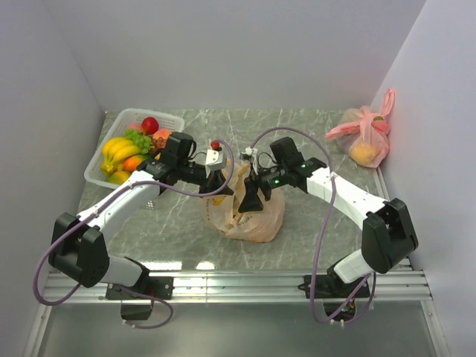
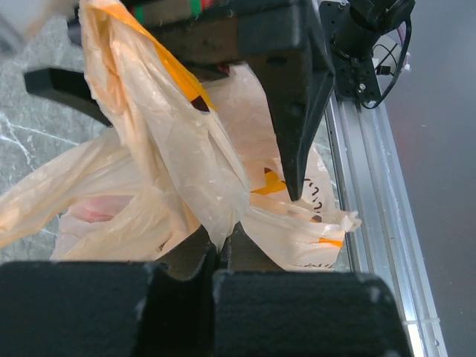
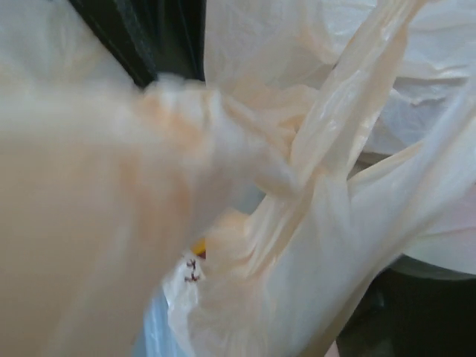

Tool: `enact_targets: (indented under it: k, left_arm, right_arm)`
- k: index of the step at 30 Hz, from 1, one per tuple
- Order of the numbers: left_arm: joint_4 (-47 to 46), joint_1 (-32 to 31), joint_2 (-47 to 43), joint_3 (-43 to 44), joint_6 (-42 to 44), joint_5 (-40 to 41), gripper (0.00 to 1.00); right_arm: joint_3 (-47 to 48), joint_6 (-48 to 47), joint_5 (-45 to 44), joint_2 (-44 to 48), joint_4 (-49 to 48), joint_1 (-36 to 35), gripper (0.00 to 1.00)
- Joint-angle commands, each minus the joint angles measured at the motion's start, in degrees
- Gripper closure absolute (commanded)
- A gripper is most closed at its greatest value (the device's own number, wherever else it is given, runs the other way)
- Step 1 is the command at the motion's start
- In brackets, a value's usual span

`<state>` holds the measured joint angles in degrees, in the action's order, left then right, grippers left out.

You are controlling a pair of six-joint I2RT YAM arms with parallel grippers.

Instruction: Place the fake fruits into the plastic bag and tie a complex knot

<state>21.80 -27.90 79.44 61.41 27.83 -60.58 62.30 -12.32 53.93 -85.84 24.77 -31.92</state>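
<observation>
The peach-orange plastic bag [image 1: 249, 216] stands at the table's middle between both grippers. My left gripper [image 1: 224, 189] is shut on a strip of the bag's handle film [image 2: 201, 171], pinched at the fingertips [image 2: 222, 242]. My right gripper [image 1: 250, 198] hangs over the bag's top; the left wrist view shows its fingers [image 2: 294, 111] spread wide apart with handle film between them. In the right wrist view the bag's handles twist together into a knot [image 3: 291, 175]; film hides one of my own fingers there. Fake fruits [image 1: 128, 152], bananas, grapes and a red apple, lie in a basket.
The clear plastic basket [image 1: 95, 175] sits at the back left. A pink tied bag [image 1: 366, 137] with a yellow fruit inside rests at the back right by the wall. An aluminium rail [image 1: 238, 282] runs along the near edge.
</observation>
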Motion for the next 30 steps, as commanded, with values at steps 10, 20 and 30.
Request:
enact_targets:
  k: [10, 20, 30]
  left_arm:
    - [0.6, -0.2, -1.2, 1.7, 1.7, -0.8, 0.99]
    - [-1.6, -0.8, 0.6, 3.0, -0.7, -1.6, 0.99]
    - [-3.3, -1.8, 1.7, 2.4, -1.5, -1.1, 0.97]
  right_arm:
    - [-4.1, 10.3, 1.4, 5.3, -8.9, 6.1, 0.37]
    - [-5.9, 15.0, 4.8, 5.9, -19.2, 5.3, 0.9]
    - [-6.1, 17.3, 6.2, 6.2, -21.1, 4.8, 0.56]
